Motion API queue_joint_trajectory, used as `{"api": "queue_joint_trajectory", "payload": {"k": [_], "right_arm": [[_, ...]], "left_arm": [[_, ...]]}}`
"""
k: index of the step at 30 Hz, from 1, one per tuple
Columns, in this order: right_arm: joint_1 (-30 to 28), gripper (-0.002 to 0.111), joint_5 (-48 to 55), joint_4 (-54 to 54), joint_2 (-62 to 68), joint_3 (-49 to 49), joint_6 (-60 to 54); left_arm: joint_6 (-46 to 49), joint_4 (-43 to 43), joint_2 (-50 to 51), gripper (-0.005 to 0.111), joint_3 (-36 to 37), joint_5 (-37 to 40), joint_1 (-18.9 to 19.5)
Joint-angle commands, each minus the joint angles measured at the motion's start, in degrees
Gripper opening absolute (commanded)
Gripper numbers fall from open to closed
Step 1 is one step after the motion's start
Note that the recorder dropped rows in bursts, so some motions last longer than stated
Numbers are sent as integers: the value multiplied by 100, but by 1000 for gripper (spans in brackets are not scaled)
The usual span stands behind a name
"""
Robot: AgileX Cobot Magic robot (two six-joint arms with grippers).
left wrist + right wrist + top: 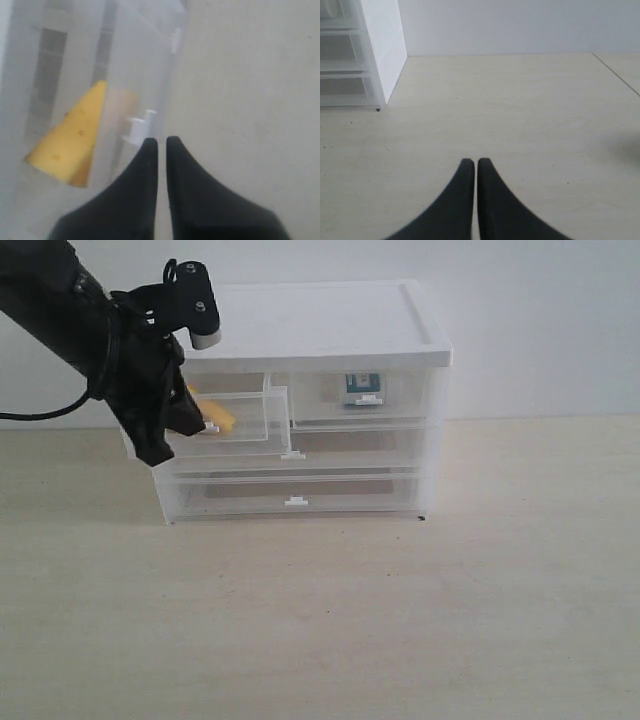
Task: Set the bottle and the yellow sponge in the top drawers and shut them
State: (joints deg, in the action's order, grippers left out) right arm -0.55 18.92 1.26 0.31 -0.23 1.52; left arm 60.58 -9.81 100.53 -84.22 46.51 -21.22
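The yellow sponge [220, 415] [70, 142] lies inside the left top drawer [235, 425], which stands pulled out of the cabinet. My left gripper [190, 425] [162, 141] is shut, its tips right by that drawer's white clip handle [139, 129], holding nothing. The bottle [360, 387] sits inside the right top drawer [365, 405], which is pushed in. My right gripper [472, 161] is shut and empty over bare table, away from the cabinet [380, 55], and does not show in the exterior view.
The clear-and-white drawer cabinet [330, 325] stands at the back of a pale wooden table [400, 620]. Below the top drawers are two full-width drawers [300, 495], both pushed in. A white wall runs behind.
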Motion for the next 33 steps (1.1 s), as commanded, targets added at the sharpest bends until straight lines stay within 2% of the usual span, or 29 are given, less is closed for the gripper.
{"api": "queue_joint_trajectory", "payload": {"k": [1, 8, 14, 18, 24, 27, 33], "right_arm": [[8, 0, -46, 39, -31, 23, -14], [8, 0, -46, 39, -31, 23, -14], [8, 0, -46, 39, -31, 23, -14], [8, 0, -46, 39, -31, 23, -14], [8, 0, -46, 39, -31, 23, -14], [8, 0, -46, 39, -31, 23, -14], [8, 0, -46, 39, -31, 23, -14]], "left_arm": [[-20, 84, 219, 4, -76, -799, -1], [-20, 479, 503, 4, -89, -1791, -1], [-461, 479, 526, 4, -104, -2054, -1], [-876, 479, 384, 4, -109, -1602, -1], [-1732, 495, -120, 4, -109, -237, -1], [-2711, 708, -406, 4, -109, 321, -1], [-5111, 1533, -1029, 4, -94, 967, -1]]}}
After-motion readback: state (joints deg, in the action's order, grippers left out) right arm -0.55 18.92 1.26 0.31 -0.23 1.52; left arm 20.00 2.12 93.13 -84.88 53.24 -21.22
